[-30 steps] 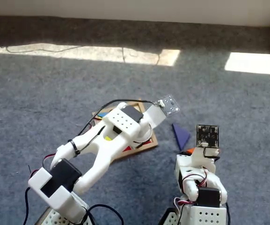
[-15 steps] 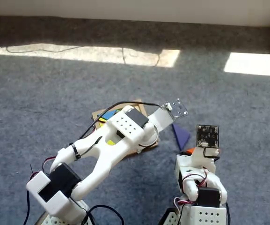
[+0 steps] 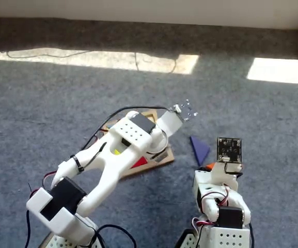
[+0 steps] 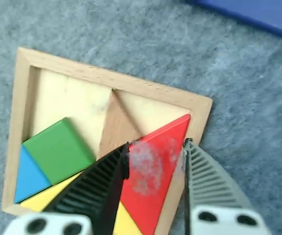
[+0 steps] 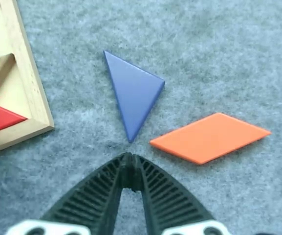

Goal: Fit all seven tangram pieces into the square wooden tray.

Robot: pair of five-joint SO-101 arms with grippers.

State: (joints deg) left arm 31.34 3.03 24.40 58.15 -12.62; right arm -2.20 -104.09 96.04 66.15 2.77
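One wooden tray. Five triangles: red, yellow, light blue, wood-coloured, dark blue. One green square. One orange parallelogram.

Looked for lettering and found none: no text, label, brand, number or sign could be read.
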